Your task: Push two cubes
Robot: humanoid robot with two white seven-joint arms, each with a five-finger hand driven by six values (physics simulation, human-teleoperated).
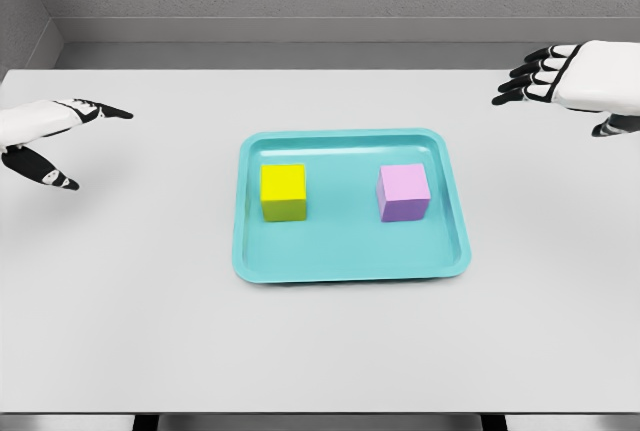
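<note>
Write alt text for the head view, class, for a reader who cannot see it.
A yellow cube and a pink cube sit apart on a teal tray on a white table. The open left hand and right hand hover at either side.

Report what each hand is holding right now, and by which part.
Nothing is held. The left hand and right hand are open, away from the tray and both cubes.

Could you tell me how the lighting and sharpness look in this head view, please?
Head view: even, diffuse light, no glare on the white table; the yellow cube and pink cube cast only faint shadows on the teal tray; edges look slightly soft, nothing truly blurred.
</note>
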